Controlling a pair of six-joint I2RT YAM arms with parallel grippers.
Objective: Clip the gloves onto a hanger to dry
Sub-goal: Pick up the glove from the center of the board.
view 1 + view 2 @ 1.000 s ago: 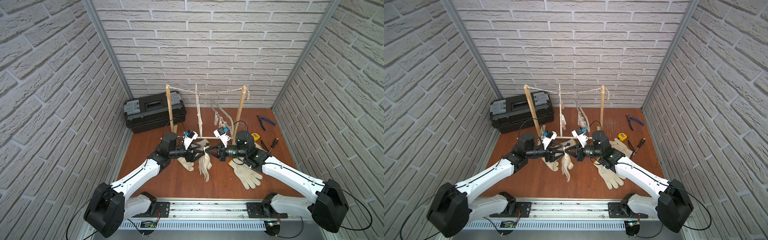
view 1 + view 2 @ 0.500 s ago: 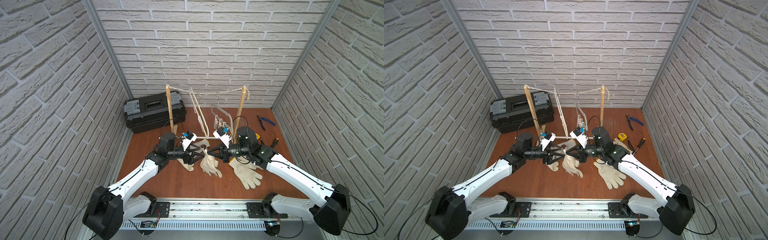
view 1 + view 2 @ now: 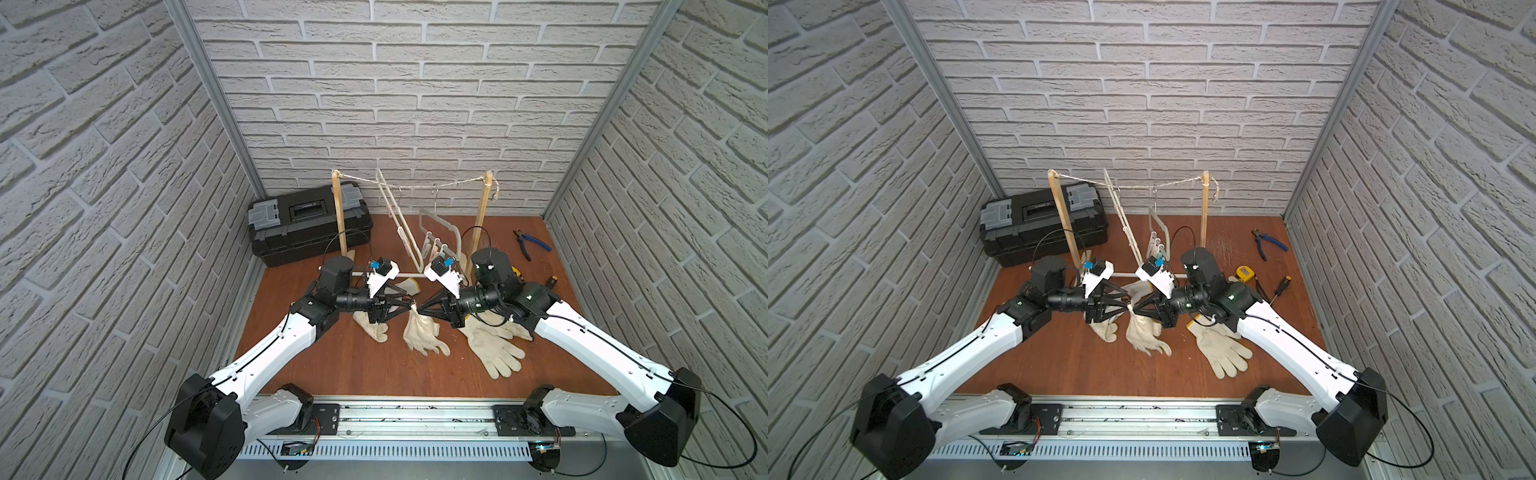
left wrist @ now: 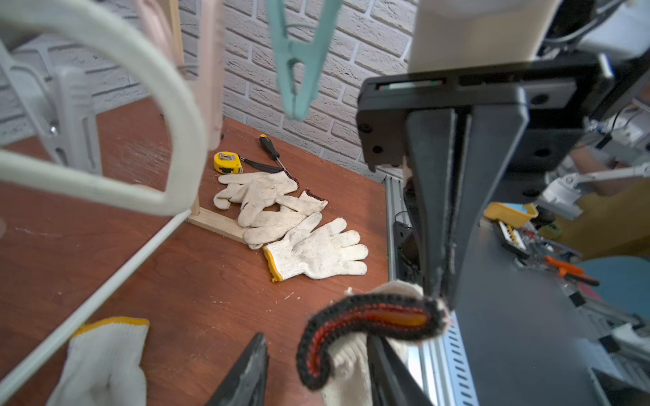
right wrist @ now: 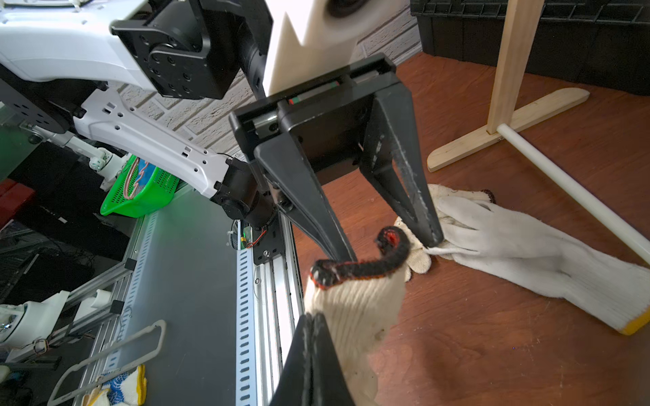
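Overhead stereo pair, wrist views share glove

Dead centre of the frame the two black hands meet tip to tip. The right hand is pinched tight on the cuff of an off-white knitted glove hanging below, while the left hand has its fingers spread at the same cuff. More off-white gloves lie right of it on the reddish-brown worktop.
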